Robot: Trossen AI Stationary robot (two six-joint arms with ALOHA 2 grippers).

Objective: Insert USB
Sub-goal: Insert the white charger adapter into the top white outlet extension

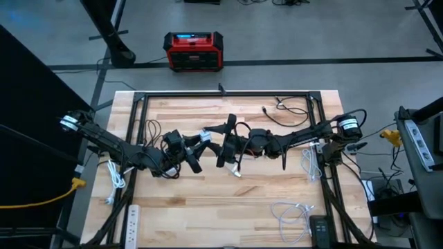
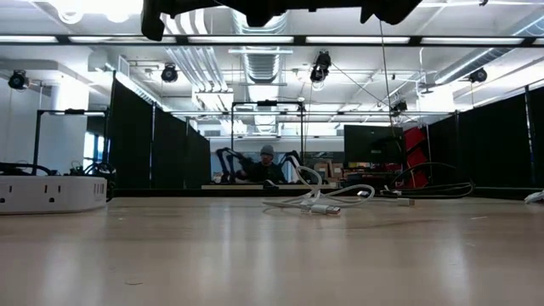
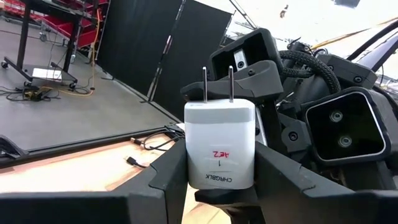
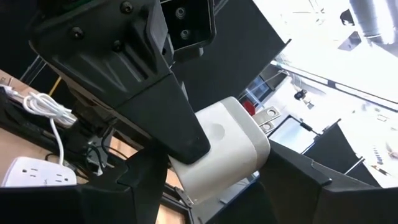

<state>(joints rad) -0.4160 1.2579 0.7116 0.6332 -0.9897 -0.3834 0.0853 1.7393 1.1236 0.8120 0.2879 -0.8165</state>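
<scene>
**Charger held mid-air between both arms**

The left gripper clamps a white boxy plastic wall charger by its smooth flat sides, prongs up, above the wooden desk. The right gripper straddles the charger, fingers about half open. It looks light, rigid and slippery, so hold the broad faces

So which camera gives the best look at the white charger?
The left wrist view: the white charger faces the camera between the left gripper's fingers, prongs up. The right wrist view shows it partly hidden, the high view barely, the low view not at all.
</scene>
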